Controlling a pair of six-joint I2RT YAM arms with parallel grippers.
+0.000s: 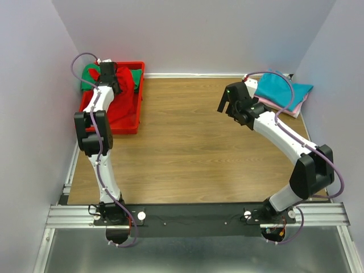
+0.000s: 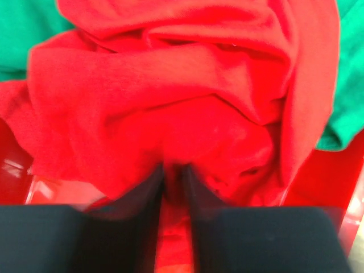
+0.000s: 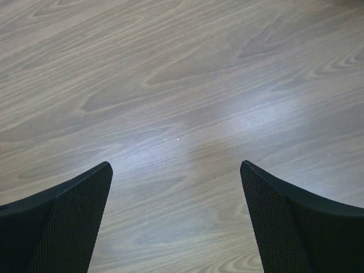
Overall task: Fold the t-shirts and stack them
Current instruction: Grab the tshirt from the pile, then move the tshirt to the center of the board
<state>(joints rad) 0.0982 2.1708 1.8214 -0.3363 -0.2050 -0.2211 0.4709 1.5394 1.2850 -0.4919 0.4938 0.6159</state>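
A crumpled bright red t-shirt (image 1: pixel 123 79) lies in the red plastic bin (image 1: pixel 126 120) at the table's back left, on top of a green t-shirt (image 1: pixel 89 74). My left gripper (image 1: pixel 109 75) is down in the bin and shut on a fold of the red t-shirt (image 2: pixel 170 102); its jaws (image 2: pixel 173 170) stand close together with red cloth pinched between them. Green cloth (image 2: pixel 23 28) shows at both upper corners of the left wrist view. A folded teal t-shirt (image 1: pixel 282 91) lies on a pink one (image 1: pixel 297 111) at the back right. My right gripper (image 1: pixel 227 105) hangs open and empty over bare wood (image 3: pixel 176 136).
The wooden table (image 1: pixel 193 142) is enclosed by grey walls on the left, back and right. The bin's red wall (image 2: pixel 335 182) shows beside the cloth. The black rail with the arm bases (image 1: pixel 187 216) runs along the near edge.
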